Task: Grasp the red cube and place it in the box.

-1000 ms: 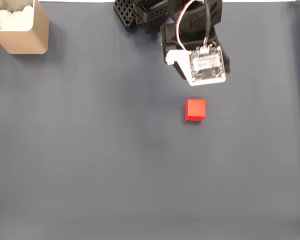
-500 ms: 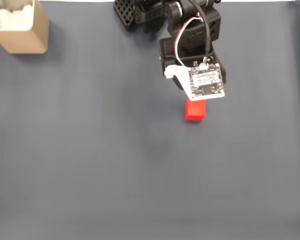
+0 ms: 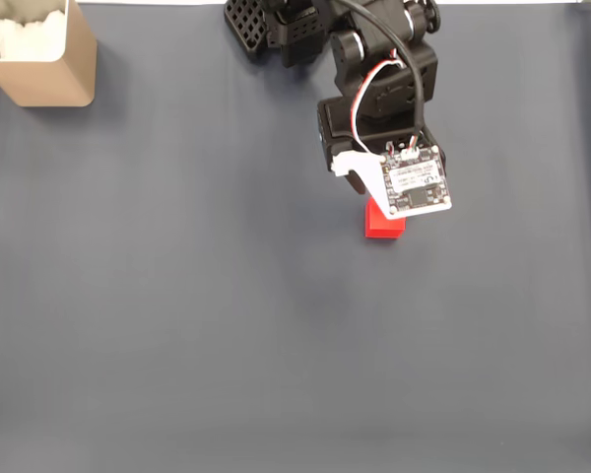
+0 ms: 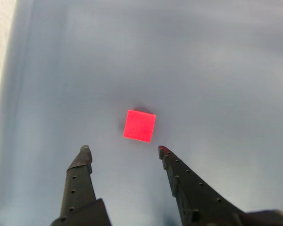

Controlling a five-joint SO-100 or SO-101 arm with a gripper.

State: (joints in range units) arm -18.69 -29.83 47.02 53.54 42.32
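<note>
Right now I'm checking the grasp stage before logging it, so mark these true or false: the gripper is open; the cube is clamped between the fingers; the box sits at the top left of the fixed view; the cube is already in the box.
1. The gripper is open. True.
2. The red cube is clamped between the fingers. False: in the wrist view it lies on the mat beyond the fingertips, untouched.
3. The box sits at the top left of the fixed view. True.
4. The cube is in the box. False: it lies on the dark mat, partly under the arm.

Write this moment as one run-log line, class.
phase: approach | gripper: open, above red cube | cube: on mat, ungrasped | box: far corner, no cube inside
</note>
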